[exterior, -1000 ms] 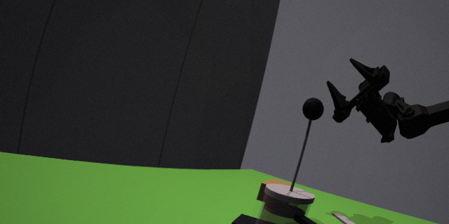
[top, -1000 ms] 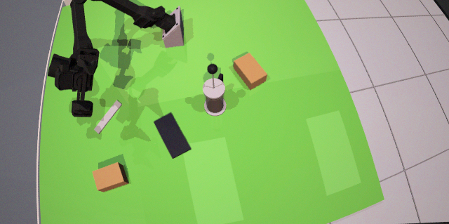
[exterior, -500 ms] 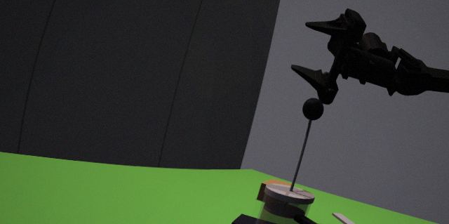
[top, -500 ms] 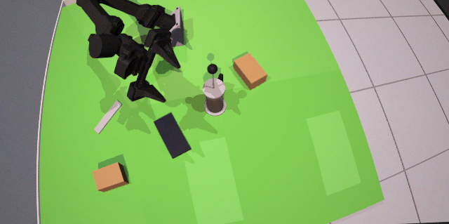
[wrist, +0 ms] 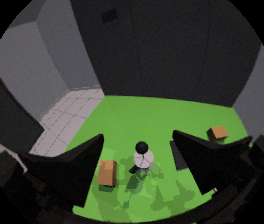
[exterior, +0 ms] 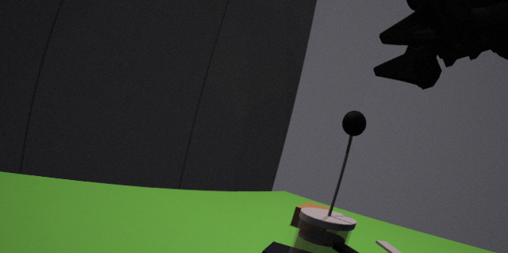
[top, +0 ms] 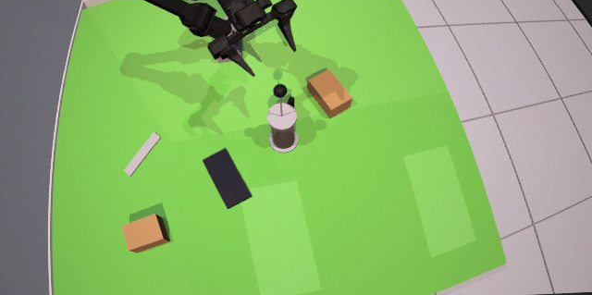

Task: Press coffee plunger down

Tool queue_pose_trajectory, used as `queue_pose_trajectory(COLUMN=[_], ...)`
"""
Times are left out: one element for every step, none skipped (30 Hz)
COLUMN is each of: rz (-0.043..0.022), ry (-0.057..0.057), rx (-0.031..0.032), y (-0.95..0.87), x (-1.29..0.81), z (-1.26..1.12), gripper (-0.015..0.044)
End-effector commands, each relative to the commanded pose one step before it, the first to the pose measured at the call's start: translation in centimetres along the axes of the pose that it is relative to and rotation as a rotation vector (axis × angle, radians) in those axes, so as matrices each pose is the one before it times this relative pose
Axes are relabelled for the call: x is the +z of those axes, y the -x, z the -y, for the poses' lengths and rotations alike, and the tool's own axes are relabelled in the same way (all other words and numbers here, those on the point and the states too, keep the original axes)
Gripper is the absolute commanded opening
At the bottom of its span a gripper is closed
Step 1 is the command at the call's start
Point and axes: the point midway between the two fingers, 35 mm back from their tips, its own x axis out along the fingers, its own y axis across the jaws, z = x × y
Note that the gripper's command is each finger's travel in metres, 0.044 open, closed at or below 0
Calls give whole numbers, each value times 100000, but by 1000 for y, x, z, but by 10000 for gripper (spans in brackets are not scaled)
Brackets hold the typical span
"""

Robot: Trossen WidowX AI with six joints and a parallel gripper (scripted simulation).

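Note:
The coffee press stands upright on the green table, with a pale lid point(top: 282, 117) point(exterior: 326, 218) point(wrist: 143, 159) and a dark handle at its side. Its plunger is up: the black knob point(top: 279, 91) point(exterior: 354, 123) point(wrist: 142, 147) sits at the top of a long thin rod, well above the lid. My gripper point(top: 275, 62) point(exterior: 378, 54) point(wrist: 139, 136) is wide open and empty. It is higher than the knob and to the arm's side of it, not touching it. In the wrist view the knob shows between the two fingers, farther off.
An orange-brown block point(top: 326, 89) point(wrist: 106, 173) lies close beside the press. A dark flat block point(top: 227, 178) point(wrist: 179, 155) and a pale bar point(top: 142, 153) lie on its other side. Another orange-brown block point(top: 144, 233) point(wrist: 218, 133) lies farther off.

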Motion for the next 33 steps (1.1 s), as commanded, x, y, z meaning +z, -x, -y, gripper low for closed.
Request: queue_pose_trajectory(rz=[-1094, 95, -15, -6, 4, 7, 5, 2, 0, 0, -1, -2, -3, -4, -4, -4, -3, -1, 0, -19, -18, 7, 8, 9, 11, 12, 13, 15, 16, 17, 18, 20, 21], ry=[12154, -171, 35, 42, 21, -4, -35, -55, -35, -24, -2, -3, -5, -6, -8, -9, -9, -10, -9, -49, -48, -3, -3, -3, -2, -1, -1, 0, 1, 1, 2, 3, 3], rx=[-10168, 5, -33, -67, -82, -102, -128, -123, -63, -42, 1, 2, 2, 3, 3, 2, 1, -2, -3, 7, 6, -9, -11, -13, -14, -15, -17, -18, -20, -21, -22, -24, -25], y=[450, -381, -468, -530, -363, -248, -148, -40, 14, 12, -26, -51, -78, -101, -125, -148, -160, -164, -165, -162, -162, -164, -165, -165, -165, -165, -165, -165, -165, -165, -165, -165, -165], x=[-2219, -603, -772, -942, -693, -497, -292, -49, 59, 50, 2, 4, 5, 5, 5, 5, 4, 4, 3, -5, -6, 1, 0, -1, -1, -2, -3, -4, -5, -6, -7, -8, -9], z=[-546, -15, 15, 37, 40, 49, 64, 68, 41, 29, -1, -2, -3, -4, -5, -5, -5, -4, -3, -4, -3, 0, 1, 2, 3, 3, 4, 5, 6, 6, 7, 8, 9], gripper=[440, 440, 440, 440, 440, 440, 440, 440, 440, 440, 440, 440, 440, 440, 440, 440, 440, 440, 440, 440, 440, 440, 440, 440, 440, 440, 440, 440, 440, 440, 440, 440, 440])
